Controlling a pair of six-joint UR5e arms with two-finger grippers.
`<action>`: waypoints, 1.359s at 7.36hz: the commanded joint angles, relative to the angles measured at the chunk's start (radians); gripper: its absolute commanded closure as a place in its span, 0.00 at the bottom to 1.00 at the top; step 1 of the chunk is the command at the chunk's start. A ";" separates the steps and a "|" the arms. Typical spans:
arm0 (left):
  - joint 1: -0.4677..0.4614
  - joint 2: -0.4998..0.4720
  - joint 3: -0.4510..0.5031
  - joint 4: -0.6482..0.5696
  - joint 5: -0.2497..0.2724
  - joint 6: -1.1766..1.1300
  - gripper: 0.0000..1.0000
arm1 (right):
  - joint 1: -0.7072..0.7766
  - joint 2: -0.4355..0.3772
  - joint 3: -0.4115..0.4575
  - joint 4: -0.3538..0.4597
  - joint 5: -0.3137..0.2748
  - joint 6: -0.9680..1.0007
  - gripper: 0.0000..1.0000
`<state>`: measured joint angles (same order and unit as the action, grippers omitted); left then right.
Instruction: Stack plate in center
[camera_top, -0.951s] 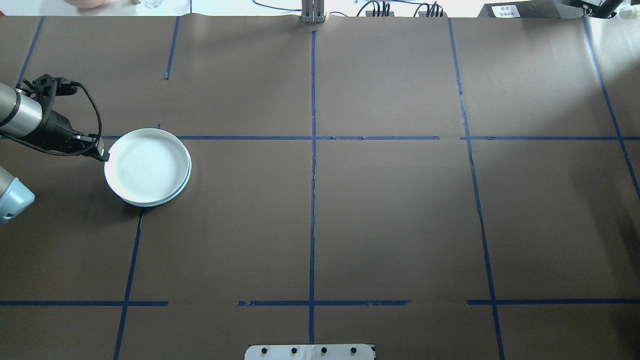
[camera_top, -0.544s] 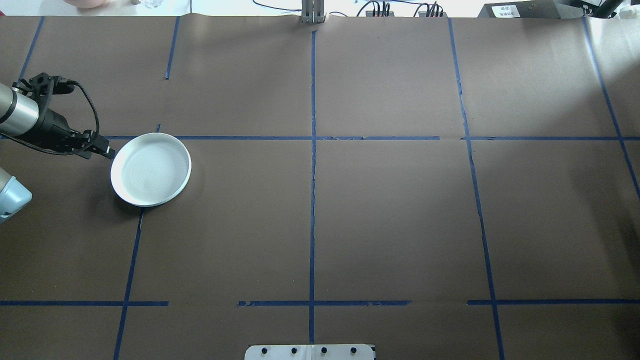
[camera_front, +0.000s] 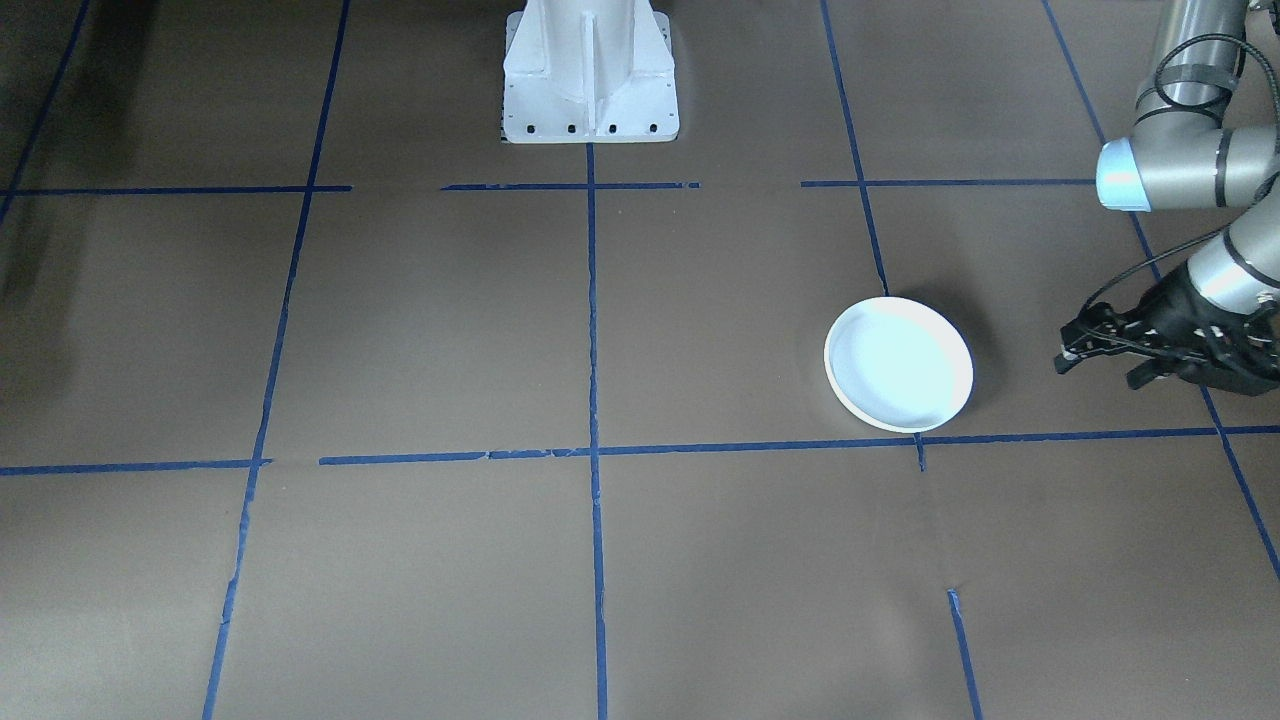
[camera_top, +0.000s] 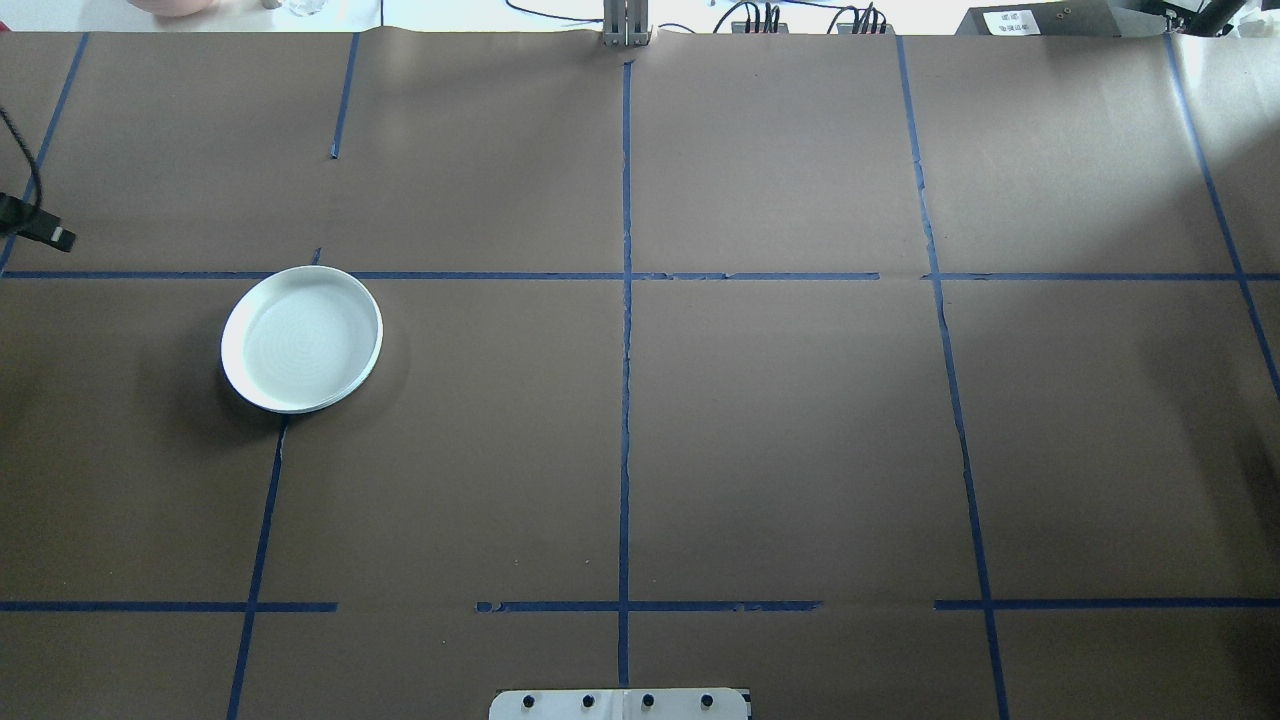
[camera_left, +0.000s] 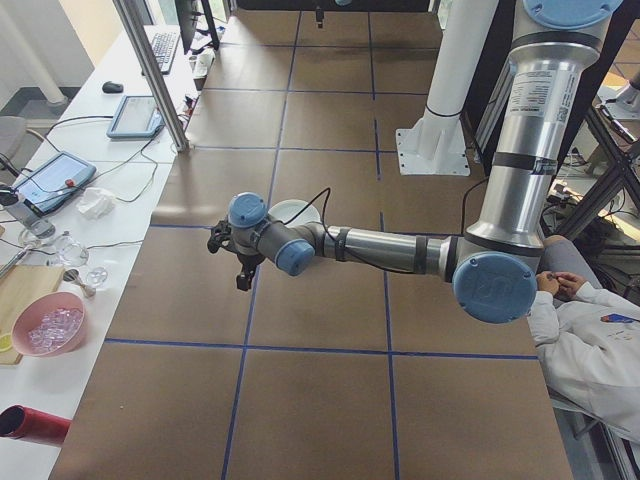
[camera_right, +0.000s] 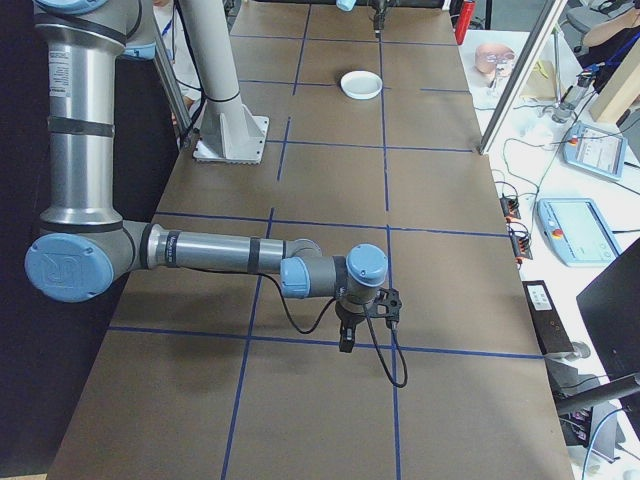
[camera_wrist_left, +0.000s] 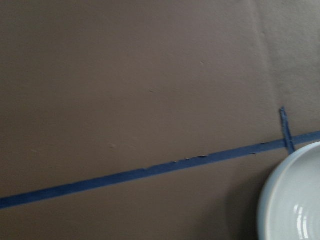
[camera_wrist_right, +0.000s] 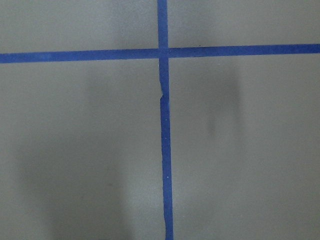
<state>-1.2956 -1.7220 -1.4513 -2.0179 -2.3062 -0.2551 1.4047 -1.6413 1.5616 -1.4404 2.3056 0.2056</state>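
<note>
Over on the left of the overhead frame, the white plate (camera_top: 301, 339) sits flat on the brown-papered bench (camera_top: 780, 420), tucked just under a horizontal blue tape line (camera_top: 480, 275) and well short of the middle crossing. From the edge it looks like one plate, though there is a second nested beneath it.

In the front-facing frame the left claw (camera_front: 1070, 357) hangs at the right edge, clear of the plate with bare paper between them and holding nothing. Its fingers look spread a little, but they are small and dark and I cannot tell for certain. The left wrist camera catches only a sliver of the plate's rim in its lower right corner.

Only the side view from the robot's right shows the right claw (camera_right: 345, 337), pointing down near a tape crossing in the lower middle of that frame, far from the plate; I cannot tell its state from there.

My reading is that the plate has just been set down on the stack and released, and the left arm is withdrawing, though the plate is not at the centre. The next move calls for the left claw to keep retreating out of view, leaving the plate where it is.
</note>
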 joint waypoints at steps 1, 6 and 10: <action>-0.189 0.001 0.040 0.184 -0.004 0.248 0.00 | 0.000 0.000 0.000 0.000 0.000 0.000 0.00; -0.298 0.002 0.040 0.493 -0.078 0.257 0.00 | 0.000 0.000 0.000 0.000 0.000 0.000 0.00; -0.298 0.016 0.043 0.492 -0.075 0.369 0.00 | 0.000 0.000 -0.002 0.000 0.000 0.000 0.00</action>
<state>-1.5937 -1.7073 -1.4101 -1.5269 -2.3820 0.0847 1.4051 -1.6414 1.5613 -1.4404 2.3056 0.2056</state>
